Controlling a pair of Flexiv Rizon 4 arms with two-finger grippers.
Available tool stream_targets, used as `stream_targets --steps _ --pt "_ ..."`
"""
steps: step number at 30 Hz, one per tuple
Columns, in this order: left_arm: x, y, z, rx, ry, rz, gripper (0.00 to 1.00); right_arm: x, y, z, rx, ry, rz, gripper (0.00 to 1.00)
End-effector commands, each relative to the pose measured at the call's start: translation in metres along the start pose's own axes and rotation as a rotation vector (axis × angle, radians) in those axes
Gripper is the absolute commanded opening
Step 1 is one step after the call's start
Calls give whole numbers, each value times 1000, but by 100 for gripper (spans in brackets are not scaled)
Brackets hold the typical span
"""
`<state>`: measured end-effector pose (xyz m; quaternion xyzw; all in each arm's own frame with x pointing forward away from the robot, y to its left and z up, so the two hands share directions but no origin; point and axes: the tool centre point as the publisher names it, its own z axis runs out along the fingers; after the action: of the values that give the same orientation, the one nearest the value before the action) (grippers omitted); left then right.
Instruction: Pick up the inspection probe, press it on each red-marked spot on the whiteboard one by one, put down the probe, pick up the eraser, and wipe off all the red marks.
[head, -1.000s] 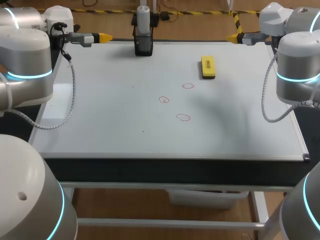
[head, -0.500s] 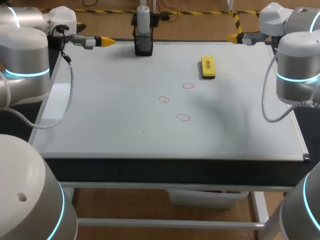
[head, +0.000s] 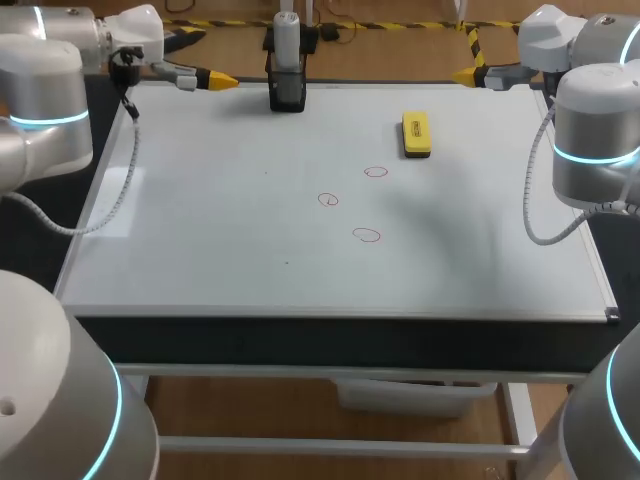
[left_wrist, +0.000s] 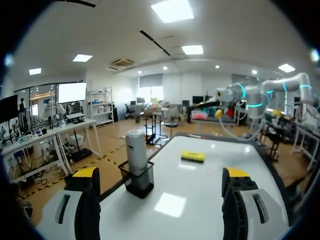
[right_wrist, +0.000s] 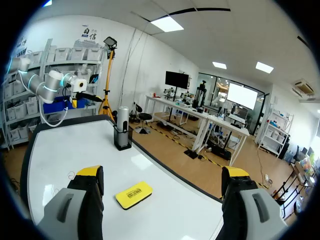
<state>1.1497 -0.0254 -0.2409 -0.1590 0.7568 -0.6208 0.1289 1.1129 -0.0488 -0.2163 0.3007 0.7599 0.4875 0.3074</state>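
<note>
The probe (head: 287, 35) stands upright in a black holder (head: 287, 92) at the far edge of the whiteboard (head: 220, 220), with no gripper touching it. The yellow eraser (head: 416, 134) lies flat on the board to the right of the holder, well apart from it. Three red rings are drawn near the board's middle: the far mark (head: 376, 172) near the eraser, the left mark (head: 328, 200), and the near mark (head: 367, 235). The left gripper (head: 222, 80) hangs over the far left corner, near the holder, with its fingers spread wide and holding nothing. In its wrist view the probe and holder stand just ahead. The right gripper (head: 462, 74) hangs at the far right corner, also wide and holding nothing. In its wrist view the eraser lies ahead, between the lines of its fingers.
</note>
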Motion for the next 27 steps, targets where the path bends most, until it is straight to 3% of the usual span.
stream_targets --steps 1,18,27 --pt "-33 18 30 62 210 -9 100 -1 0 0 1 1 0 100" --pt "-89 15 108 88 391 3 100 -1 0 0 1 1 0 100" --pt "-94 10 135 110 440 17 100 -1 0 0 1 1 0 100"
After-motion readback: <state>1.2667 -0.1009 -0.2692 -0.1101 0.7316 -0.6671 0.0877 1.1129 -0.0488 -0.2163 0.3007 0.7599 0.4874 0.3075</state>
